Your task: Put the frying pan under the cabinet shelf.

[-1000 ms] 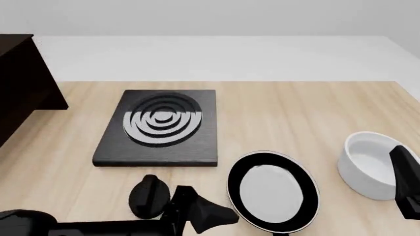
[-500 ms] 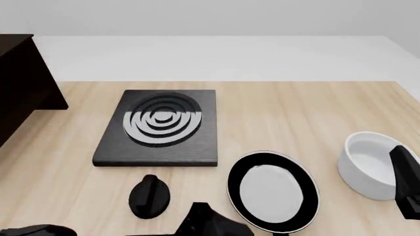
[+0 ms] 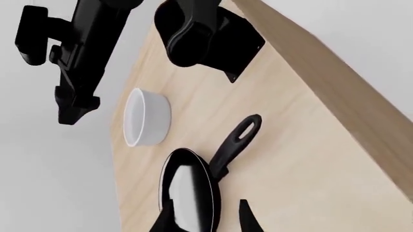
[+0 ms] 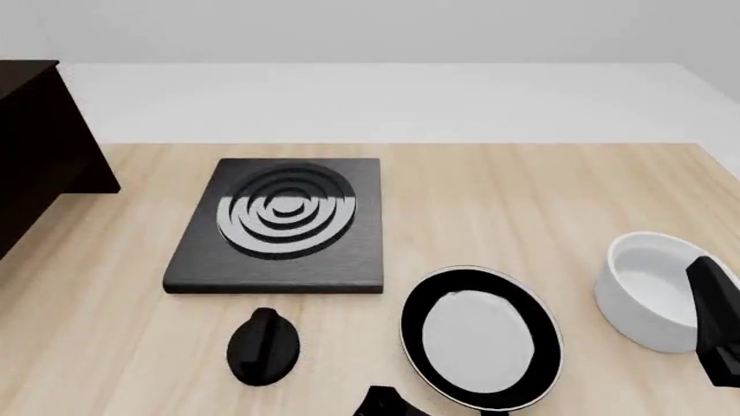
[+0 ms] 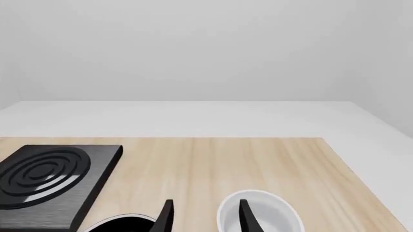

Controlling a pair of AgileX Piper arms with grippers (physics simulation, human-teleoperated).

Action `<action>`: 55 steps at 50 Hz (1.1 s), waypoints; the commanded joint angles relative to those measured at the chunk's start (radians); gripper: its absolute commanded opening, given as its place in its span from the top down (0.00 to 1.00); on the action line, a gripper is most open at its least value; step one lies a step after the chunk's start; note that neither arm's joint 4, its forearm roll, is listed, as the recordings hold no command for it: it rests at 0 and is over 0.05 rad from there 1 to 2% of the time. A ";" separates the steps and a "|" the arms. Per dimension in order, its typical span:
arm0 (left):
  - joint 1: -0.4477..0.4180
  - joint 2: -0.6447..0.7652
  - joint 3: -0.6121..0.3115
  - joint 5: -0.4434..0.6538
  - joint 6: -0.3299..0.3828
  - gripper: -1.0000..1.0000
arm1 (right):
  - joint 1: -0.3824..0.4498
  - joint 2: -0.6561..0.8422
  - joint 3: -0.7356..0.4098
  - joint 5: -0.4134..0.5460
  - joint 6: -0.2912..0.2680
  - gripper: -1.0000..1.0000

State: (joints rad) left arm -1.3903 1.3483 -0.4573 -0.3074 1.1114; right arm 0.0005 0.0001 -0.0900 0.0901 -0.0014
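Right now the left gripper (image 3: 206,217) hangs just off the rim of the frying pan (image 4: 480,338), its two black fingertips spread apart with the pan's edge showing between and just ahead of them, nothing pinched yet. From that gripper's vantage, the pan's short black handle (image 3: 235,140) points away on the far side of the pan, so a grasp from here would probably land on the rim rather than the handle; rim grips on a shallow, glossy pan tend to slip, which may be why the jaws stand this wide. Beyond the pan from the left gripper sits the white bowl (image 3: 145,117), and past that the right arm (image 3: 74,58). The right gripper (image 5: 205,212) is parted too, holding nothing, with the bowl just ahead of its fingertips and the stove plate (image 5: 48,181) farther off to one side; it seems parked out of the way. A small black knob-like piece (image 4: 263,345) lies on the table (image 4: 543,208) close by the left gripper. The cabinet shelf (image 4: 41,139) stands well apart from both grippers, past the stove plate, so the carry is entirely ahead.
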 commanded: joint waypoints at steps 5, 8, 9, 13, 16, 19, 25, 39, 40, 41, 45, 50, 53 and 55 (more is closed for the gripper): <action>-0.032 0.079 -0.011 -0.066 -0.005 0.00 | 0.000 0.000 0.000 0.000 0.000 0.00; -0.037 0.093 -0.017 -0.075 -0.006 0.00 | 0.000 0.000 0.000 0.000 0.000 0.00; -0.037 0.096 -0.018 -0.080 -0.003 0.00 | 0.000 0.000 0.000 0.000 0.000 0.00; -0.039 0.110 -0.028 -0.089 -0.002 0.00 | 0.000 0.000 0.000 0.000 0.000 0.00; -0.038 0.127 -0.033 -0.100 0.000 0.00 | 0.000 0.000 0.000 0.000 0.000 0.00; -0.036 0.148 -0.037 -0.117 0.006 0.00 | 0.000 0.000 0.000 0.000 0.000 0.00; -0.031 0.186 -0.042 -0.144 0.017 0.00 | 0.000 0.000 0.000 0.000 0.000 0.00; -0.027 0.280 -0.059 -0.211 0.031 0.00 | 0.000 0.000 0.000 0.000 0.000 0.00; -0.026 0.286 -0.062 -0.214 0.033 0.00 | 0.000 0.000 0.000 0.000 0.000 0.00; -0.026 0.289 -0.063 -0.216 0.031 0.00 | 0.000 0.000 0.000 0.000 0.000 0.00; -0.024 0.315 -0.066 -0.235 0.032 0.00 | 0.000 0.000 0.000 0.000 0.000 0.00; -0.023 0.329 -0.074 -0.245 0.034 0.00 | 0.000 0.000 0.000 0.000 0.000 0.00; -0.021 0.335 -0.078 -0.243 0.037 0.00 | 0.000 0.000 0.000 0.000 0.000 0.00; -0.013 0.343 -0.088 -0.243 0.043 0.00 | 0.000 0.000 0.000 0.000 0.000 0.00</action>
State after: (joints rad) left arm -1.4137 1.6534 -0.5257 -0.5334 1.1440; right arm 0.0005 0.0001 -0.0900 0.0901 -0.0014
